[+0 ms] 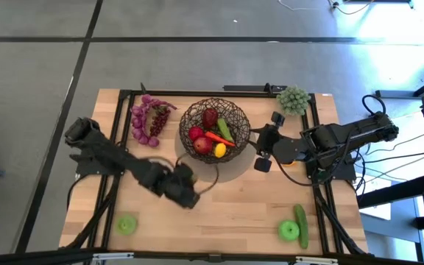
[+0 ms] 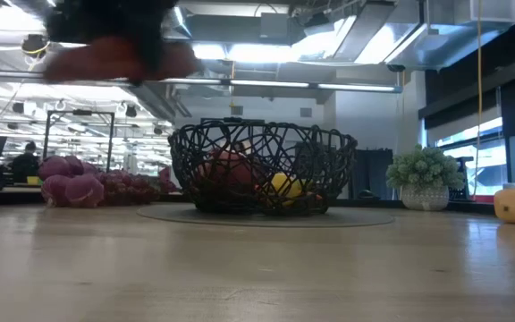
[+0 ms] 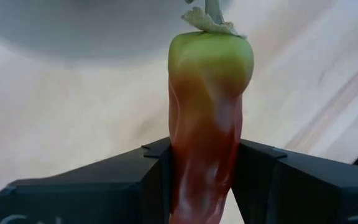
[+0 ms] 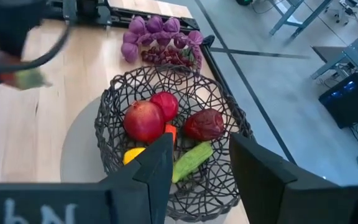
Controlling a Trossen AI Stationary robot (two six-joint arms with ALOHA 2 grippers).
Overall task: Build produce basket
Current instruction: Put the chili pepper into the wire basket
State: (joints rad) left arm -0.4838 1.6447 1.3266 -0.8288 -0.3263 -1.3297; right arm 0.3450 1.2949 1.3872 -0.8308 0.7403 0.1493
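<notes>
A: Item one, left gripper (image 3: pixel 204 180). State?

B: Clamped narrow on a red chilli (image 3: pixel 209 118). In its wrist view the pads press both flanks of the lower body, and the green shoulder and stem cap project forward, away from the fingers. The chilli's long axis runs straight out along the fingers.

A: Item two, the basket (image 1: pixel 214 129). Position relative to that gripper?

B: Beyond it and toward the right arm's side, near but not touching, as the high view gives it. By my reading the coming move is a carry over the near rim, then a release.

A: Contents?

B: Red apples (image 4: pixel 145 121), a lemon (image 4: pixel 132 154), a cucumber (image 4: pixel 191 160), a sliver of orange carrot (image 4: pixel 170 132).

A: Item three, right gripper (image 4: pixel 197 171)?

B: Jaws parted, nothing between them, just beside the basket on its far side from the left gripper. It is the nearer arm, but it carries no load.

A: View discrepancies?

B: Only the left wrist view shows the grip itself clearly. The high view shows the direction to the basket, plus grapes (image 1: pixel 147 121) and green apples (image 1: pixel 127 224) not yet loaded.
</notes>
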